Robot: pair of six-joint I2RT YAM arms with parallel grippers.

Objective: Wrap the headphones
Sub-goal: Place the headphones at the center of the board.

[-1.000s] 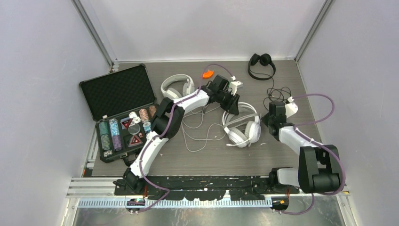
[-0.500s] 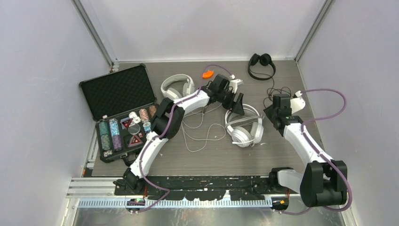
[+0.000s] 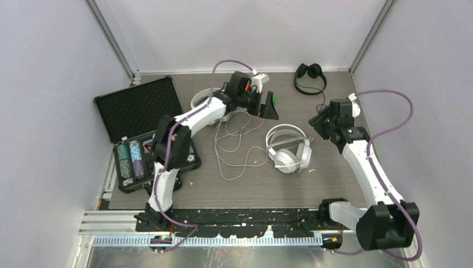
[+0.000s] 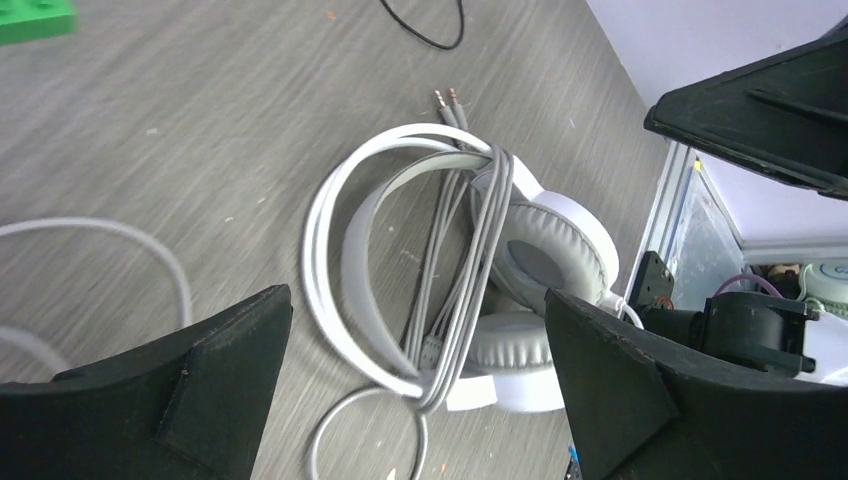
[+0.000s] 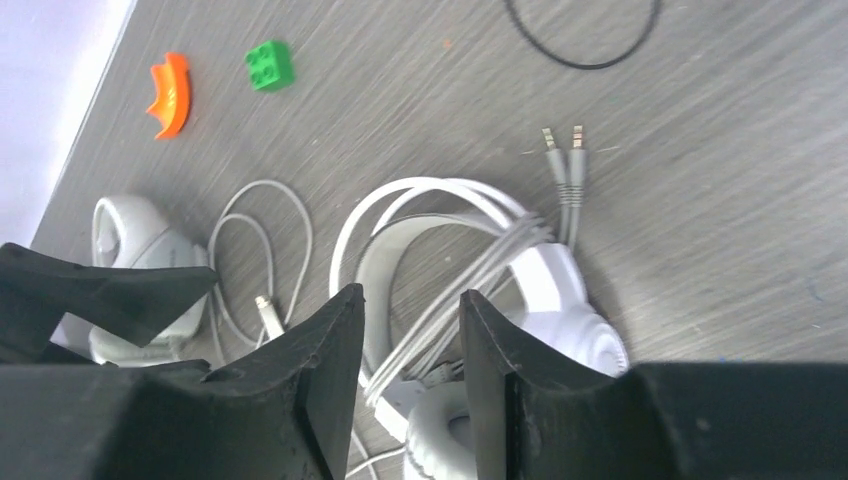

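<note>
Wrapped white headset [image 3: 287, 152] mid-table, toward right edge (nudge could loosen coil). Loose cable [image 3: 231, 159] centre: snag risk. Right gripper [image 3: 315, 124] partly open, empty. Left gripper [image 3: 269, 107] wide open, empty, by grey headset [image 3: 199, 99] near far edge. Black headset [image 3: 310, 73] far right corner.

Landmark: middle headset [image 3: 288, 149], white band + cups, ear pads pale grey, w/ pale grey cable [image 4: 470, 260] bundled across it. Its two plugs [image 5: 562, 150] are grey w/ gold tips. Table [image 3: 251, 187] under it is grey-brown w/ wood-grain streaks. Left of it, second headset [image 5: 125, 235] white/pale grey, loose cable [image 5: 262, 183] white. Beyond it to the right, small headset [image 3: 310, 75] all black incl. cord. Beyond it to the left: green brick [image 5: 270, 65], orange piece [image 5: 168, 93]. Far left of it, case [image 3: 139, 111] black w/ black foam lid, chips [image 3: 129, 159] multi-coloured w/ striped edges. Both arms white w/ black joints, purple hoses. Left gripper [image 4: 415, 330] + right gripper [image 5: 412, 330] black.
</note>
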